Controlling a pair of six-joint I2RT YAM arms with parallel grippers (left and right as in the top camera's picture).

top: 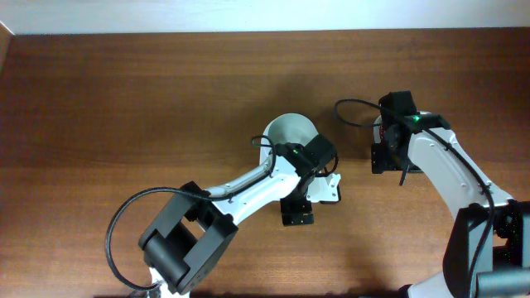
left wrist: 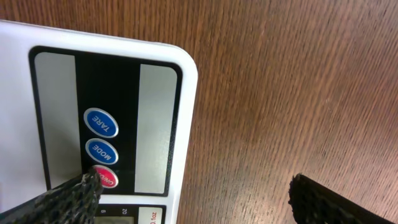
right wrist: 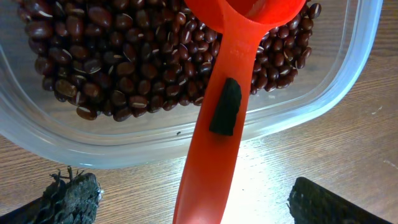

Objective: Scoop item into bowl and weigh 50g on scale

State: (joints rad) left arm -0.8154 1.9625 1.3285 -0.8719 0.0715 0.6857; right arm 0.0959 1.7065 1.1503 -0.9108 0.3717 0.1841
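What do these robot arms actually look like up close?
Both arms have white tube-like links, the left arm and right arm, with black joint blocks, a small green light each, and looping black cables. The fingertips are black and rough-textured.

Light falls soft and even from above; the arms (top: 248, 186) throw only faint, blurred shadows on the brown tabletop (top: 124, 91). Just ahead of the right hand (right wrist: 202, 202) a white glare patch washes out the wood beside the orange scoop (right wrist: 211, 162); the beans (right wrist: 124, 56) beyond carry tiny highlights. By the left hand (left wrist: 199, 202) the scale (left wrist: 158, 124) looks bright and sharp, the fingertips (left wrist: 68, 199) dark and soft.
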